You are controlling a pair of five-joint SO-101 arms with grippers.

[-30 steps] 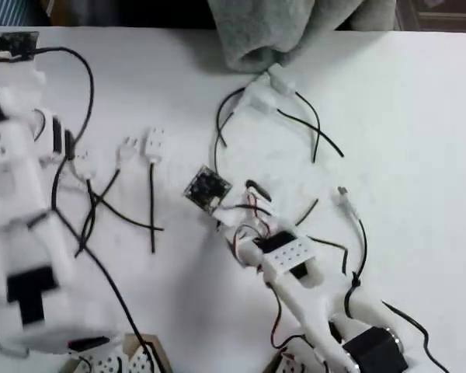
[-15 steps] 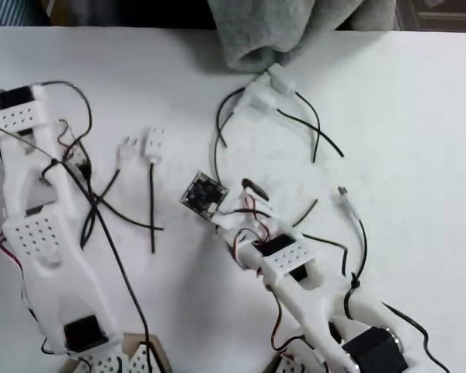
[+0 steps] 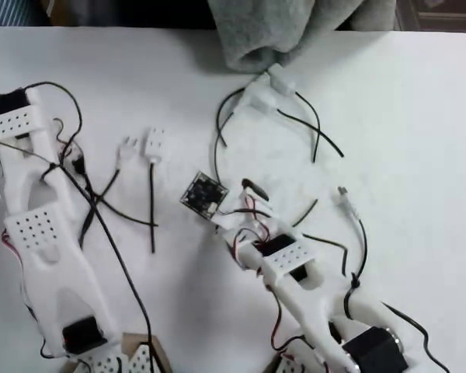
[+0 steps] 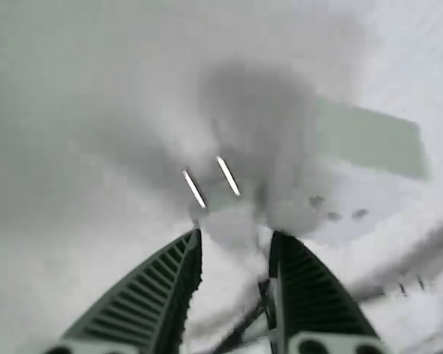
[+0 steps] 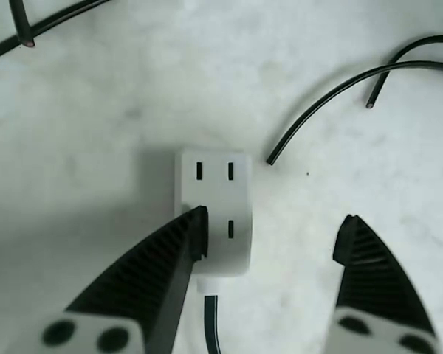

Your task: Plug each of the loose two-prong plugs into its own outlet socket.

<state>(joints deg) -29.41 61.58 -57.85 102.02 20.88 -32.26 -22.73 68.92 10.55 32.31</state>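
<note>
The left arm [image 3: 43, 233] is stretched along the left side of the table [image 3: 419, 116], and the left gripper [image 4: 232, 237] is seen clamped on a white two-prong plug [image 4: 232, 220], its prongs [image 4: 207, 181] pointed away from the jaws. The right arm [image 3: 295, 264] is extended toward the table's middle, with the right gripper [image 5: 273, 225] spread wide over a white outlet socket [image 5: 218, 192]. That socket is laid flat with its slots [image 5: 230, 171] turned upward; one finger [image 5: 170, 265] is overlapped on its edge and the other is set well to its side. Two more white connectors [image 3: 151, 144] on black leads are laid side by side between the arms.
</note>
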